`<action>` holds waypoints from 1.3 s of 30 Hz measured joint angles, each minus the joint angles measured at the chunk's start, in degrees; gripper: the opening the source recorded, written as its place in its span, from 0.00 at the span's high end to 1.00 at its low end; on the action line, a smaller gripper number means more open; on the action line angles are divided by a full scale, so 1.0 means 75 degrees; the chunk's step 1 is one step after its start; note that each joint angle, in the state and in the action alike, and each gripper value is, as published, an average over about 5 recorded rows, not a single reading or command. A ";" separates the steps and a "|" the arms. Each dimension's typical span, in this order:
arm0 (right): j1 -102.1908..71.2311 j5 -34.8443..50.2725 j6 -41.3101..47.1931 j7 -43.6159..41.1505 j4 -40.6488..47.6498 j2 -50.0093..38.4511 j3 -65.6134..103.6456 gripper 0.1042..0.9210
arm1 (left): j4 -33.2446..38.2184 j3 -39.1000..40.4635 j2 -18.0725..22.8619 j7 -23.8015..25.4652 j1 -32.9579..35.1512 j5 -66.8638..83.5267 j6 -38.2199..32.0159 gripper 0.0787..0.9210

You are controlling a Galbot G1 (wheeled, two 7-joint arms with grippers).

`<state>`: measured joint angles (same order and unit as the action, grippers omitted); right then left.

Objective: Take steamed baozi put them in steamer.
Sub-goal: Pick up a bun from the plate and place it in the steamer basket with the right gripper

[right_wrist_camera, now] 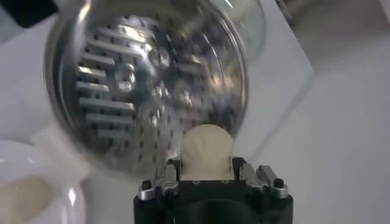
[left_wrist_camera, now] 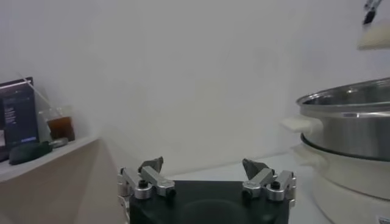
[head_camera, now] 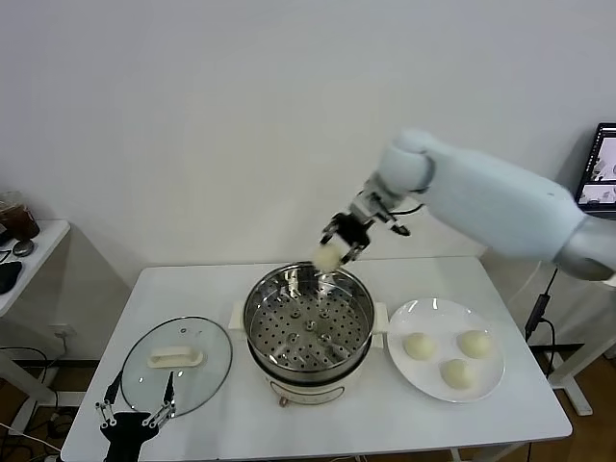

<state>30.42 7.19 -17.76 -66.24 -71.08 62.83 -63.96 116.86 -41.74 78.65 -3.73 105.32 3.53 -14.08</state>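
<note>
1. White tabletop (head_camera: 500, 428) before a plain white wall.
2. Round stainless-steel steamer (head_camera: 310, 332) with perforated tray, on a cream base, mid-tabletop.
3. Right end effector (head_camera: 339, 245) above the steamer's far rim, closed on one pale cream dome-shaped baozi (head_camera: 328, 256).
4. Three more baozi on the flat white plate (head_camera: 404, 371), right of the steamer.
5. Buns look soft and light: grip the sides gently.
6. Left end effector (head_camera: 135, 406) parked near the glass lid (head_camera: 207, 380), fully spread, empty.

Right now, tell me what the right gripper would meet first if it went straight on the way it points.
Probably the steamer's perforated tray: the right gripper, holding a baozi, points down into the pot, though depth is unclear.
</note>
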 measured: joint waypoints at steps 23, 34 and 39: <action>-0.1149 -0.3513 -0.2486 0.1032 0.0893 0.1313 -0.0074 0.47 | -0.0083 -0.0112 0.0096 0.0001 -0.0062 -0.0010 -0.0011 0.12; -0.1327 -0.3885 -0.2725 0.1288 0.1312 0.1387 0.0160 0.16 | -0.0157 -0.0153 0.0077 -0.0006 -0.0106 -0.0005 -0.0022 0.12; -0.0974 -0.3072 -0.2036 0.1164 0.0909 0.1141 -0.0009 0.12 | -0.0154 -0.0153 -0.0001 0.0002 -0.0119 0.0024 -0.0021 0.12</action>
<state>23.12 -15.85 -33.03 -57.51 -64.27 71.39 -64.03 115.70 -42.89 78.64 -3.71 104.43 3.71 -14.24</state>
